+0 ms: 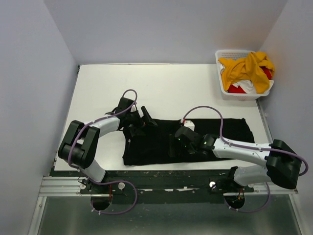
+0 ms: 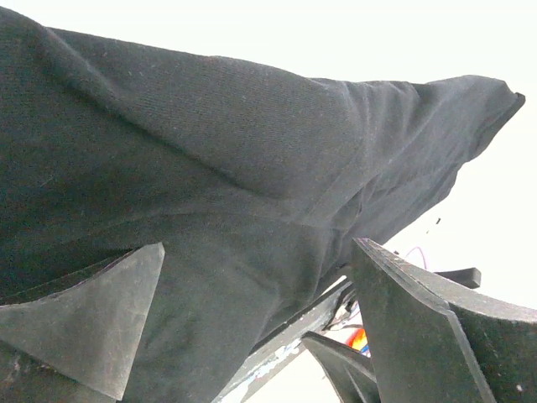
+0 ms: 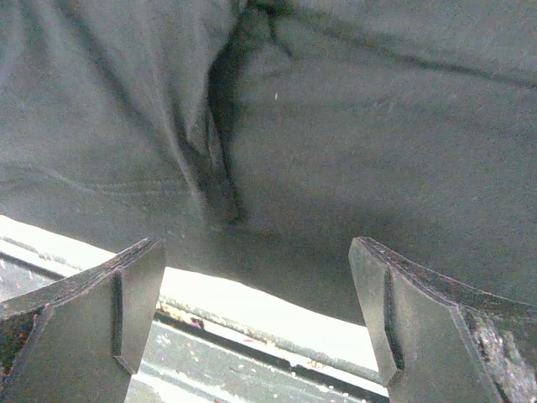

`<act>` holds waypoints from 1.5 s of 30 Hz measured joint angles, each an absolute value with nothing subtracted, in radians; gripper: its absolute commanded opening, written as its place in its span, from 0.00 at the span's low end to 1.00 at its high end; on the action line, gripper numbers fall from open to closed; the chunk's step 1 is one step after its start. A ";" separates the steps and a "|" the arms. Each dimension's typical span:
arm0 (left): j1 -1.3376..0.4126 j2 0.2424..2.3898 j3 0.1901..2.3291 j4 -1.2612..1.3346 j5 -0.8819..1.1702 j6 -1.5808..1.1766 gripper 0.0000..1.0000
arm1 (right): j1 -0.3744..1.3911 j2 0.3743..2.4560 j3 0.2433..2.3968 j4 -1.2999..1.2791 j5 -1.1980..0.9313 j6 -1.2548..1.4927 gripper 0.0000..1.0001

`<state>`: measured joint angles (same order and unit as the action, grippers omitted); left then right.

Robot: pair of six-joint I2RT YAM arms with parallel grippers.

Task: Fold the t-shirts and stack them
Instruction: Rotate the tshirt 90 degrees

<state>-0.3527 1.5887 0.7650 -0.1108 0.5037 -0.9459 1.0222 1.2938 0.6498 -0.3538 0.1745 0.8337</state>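
Black t-shirt (image 1: 151,147) lies spread on the bench (image 1: 171,88), long axis left-right, mostly flat. There's a fold ridge running up from its near hem, and its far left corner is humped.

Left gripper (image 2: 258,252) is at that far left corner. Jaws are wide and the cloth bulges in front of them, not pinched. Right gripper (image 3: 256,252) sits low over the shirt's middle, close to the near hem. Jaws are wide there too, with nothing between them.

Basket (image 1: 220,78) stands well beyond the shirt's far right end, holding the yellow t-shirt (image 1: 247,68) on top and the red (image 1: 237,89) and white (image 1: 248,87) ones beneath, all bunched.

Handling guess:
- Light, limp knit with no stiffness, so it drapes and sags from any single pinch.
- Two layers, so a shallow pinch may lift only the top one.
- Likely drags rather than slides on the bench, so pulling sideways will bunch it.

Where to hold: pinch at the edges, hem corner plus shoulder or sleeve seam, one gripper each, where the stitching is thicker. Lift both ends together to carry the fold over. Avoid grabbing mid-panel, which just tents the cloth.
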 measured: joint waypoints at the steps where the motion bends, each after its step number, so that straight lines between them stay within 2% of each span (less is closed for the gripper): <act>1: -0.353 1.600 0.782 -0.125 0.501 -0.945 0.99 | 1.022 1.294 0.667 -0.371 0.200 0.832 1.00; 8: -0.328 1.747 1.005 -0.253 0.440 -0.909 0.98 | 0.954 1.301 0.769 -0.384 0.340 0.773 1.00; 17: -0.307 2.038 1.453 -0.455 0.401 -0.859 0.99 | 0.516 1.339 0.764 -0.302 0.312 0.688 1.00; 22: -0.307 2.199 1.723 -0.537 0.412 -0.856 0.99 | 0.360 1.376 0.701 -0.234 0.289 0.701 1.00; 24: -0.307 2.249 1.800 -0.558 0.427 -0.862 0.99 | 0.317 1.398 0.653 -0.221 0.266 0.713 0.97; 32: -0.308 2.336 1.946 -0.614 0.474 -0.879 0.99 | 0.341 1.291 0.539 -0.091 0.067 0.699 1.00; 38: -0.308 2.417 2.091 -0.635 0.509 -0.902 0.99 | 0.586 1.182 0.491 -0.187 -0.109 0.739 1.00; 41: -0.308 2.457 2.155 -0.633 0.538 -0.914 0.99 | 0.664 1.169 0.508 -0.270 -0.118 0.740 1.00; 45: -0.308 2.457 2.186 -0.636 0.561 -0.901 0.99 | 0.671 1.147 0.604 -0.408 -0.010 0.689 1.00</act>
<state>-0.3077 2.4573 2.1864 -0.6365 0.5613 -0.9009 0.6712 1.1469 0.6044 -0.4084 -0.0097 0.6888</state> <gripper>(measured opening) 0.983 0.998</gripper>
